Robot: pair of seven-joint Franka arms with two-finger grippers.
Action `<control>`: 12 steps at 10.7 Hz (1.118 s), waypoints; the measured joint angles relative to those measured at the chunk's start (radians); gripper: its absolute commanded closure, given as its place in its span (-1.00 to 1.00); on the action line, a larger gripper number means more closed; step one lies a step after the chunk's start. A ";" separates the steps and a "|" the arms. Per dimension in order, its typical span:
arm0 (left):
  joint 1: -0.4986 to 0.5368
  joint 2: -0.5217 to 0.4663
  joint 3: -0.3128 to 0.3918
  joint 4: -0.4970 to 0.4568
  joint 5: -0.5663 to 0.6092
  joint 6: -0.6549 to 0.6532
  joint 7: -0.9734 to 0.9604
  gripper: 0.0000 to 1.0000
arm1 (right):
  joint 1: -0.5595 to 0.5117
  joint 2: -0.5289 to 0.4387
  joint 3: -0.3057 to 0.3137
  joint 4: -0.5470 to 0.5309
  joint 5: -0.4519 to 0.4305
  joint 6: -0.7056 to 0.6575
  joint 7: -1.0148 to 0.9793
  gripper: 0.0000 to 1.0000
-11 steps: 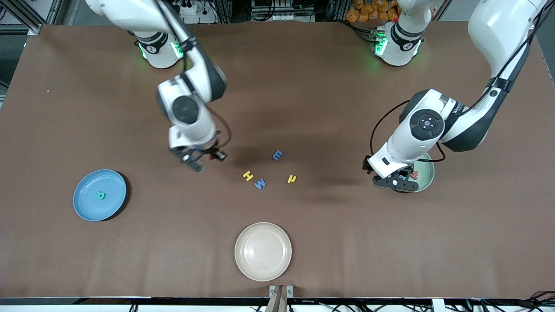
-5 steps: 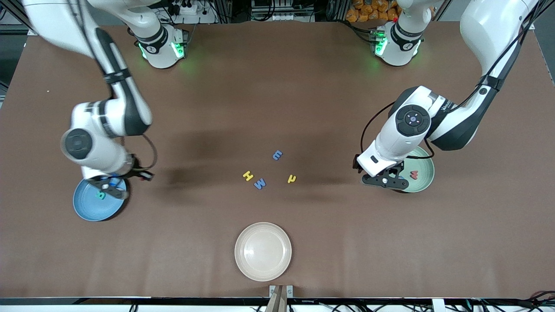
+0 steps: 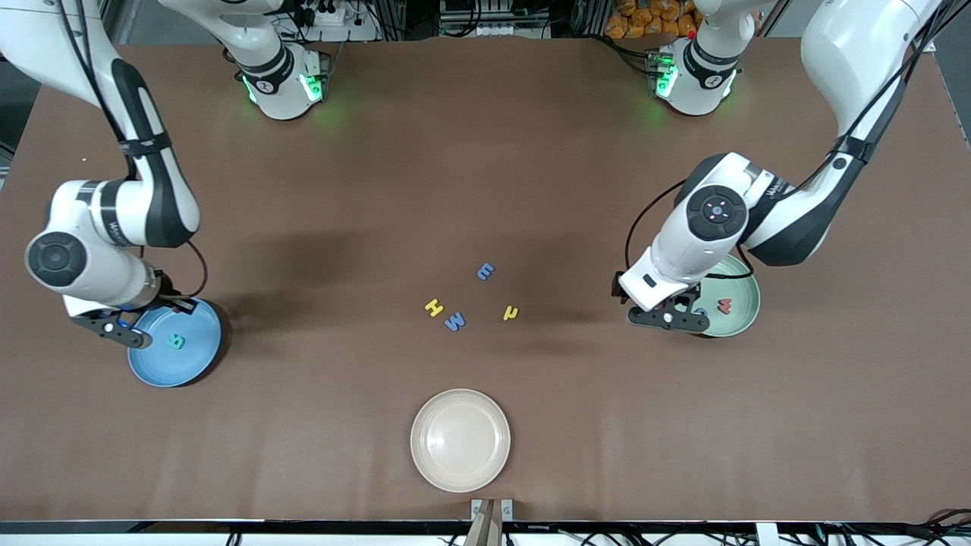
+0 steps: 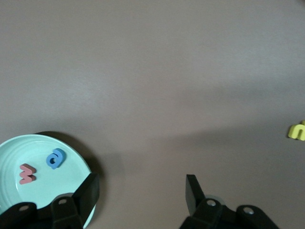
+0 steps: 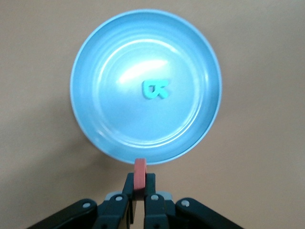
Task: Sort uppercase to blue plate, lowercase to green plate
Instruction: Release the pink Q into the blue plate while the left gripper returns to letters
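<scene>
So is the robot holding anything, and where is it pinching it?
The right gripper pinches a red letter by its lower edge, just outside the blue plate rim. The left gripper holds nothing.

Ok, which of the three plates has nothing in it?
The beige plate, nearest the front camera. The blue plate holds a green letter; the green plate holds two.

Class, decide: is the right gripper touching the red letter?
Touching. The right wrist view shows the right gripper fingers clamped on the red letter.

bare table between plates, letters mid-table
</scene>
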 measured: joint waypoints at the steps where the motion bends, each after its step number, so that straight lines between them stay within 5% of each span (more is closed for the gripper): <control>1: -0.012 0.001 0.000 0.009 0.000 -0.015 -0.010 -0.62 | -0.013 0.001 0.000 0.012 0.000 0.000 -0.015 1.00; 2: -0.015 0.001 0.000 0.013 0.000 -0.023 -0.012 -0.62 | -0.025 0.004 0.000 0.025 0.000 -0.001 -0.023 0.98; 3: -0.015 0.002 0.002 0.015 0.000 -0.025 -0.012 -0.62 | -0.038 0.010 0.000 0.039 0.000 -0.001 -0.025 0.50; 4: -0.015 0.004 0.003 0.017 0.000 -0.026 -0.012 -0.62 | -0.051 0.017 0.001 0.057 0.001 0.000 -0.026 -0.53; 5: -0.015 0.006 0.004 0.021 0.000 -0.026 -0.012 -0.62 | -0.059 0.025 0.001 0.075 0.001 0.001 -0.027 -1.00; 12: -0.096 0.012 -0.002 0.074 -0.055 -0.068 -0.159 -0.63 | -0.044 0.074 0.023 0.120 0.101 -0.050 -0.015 -1.00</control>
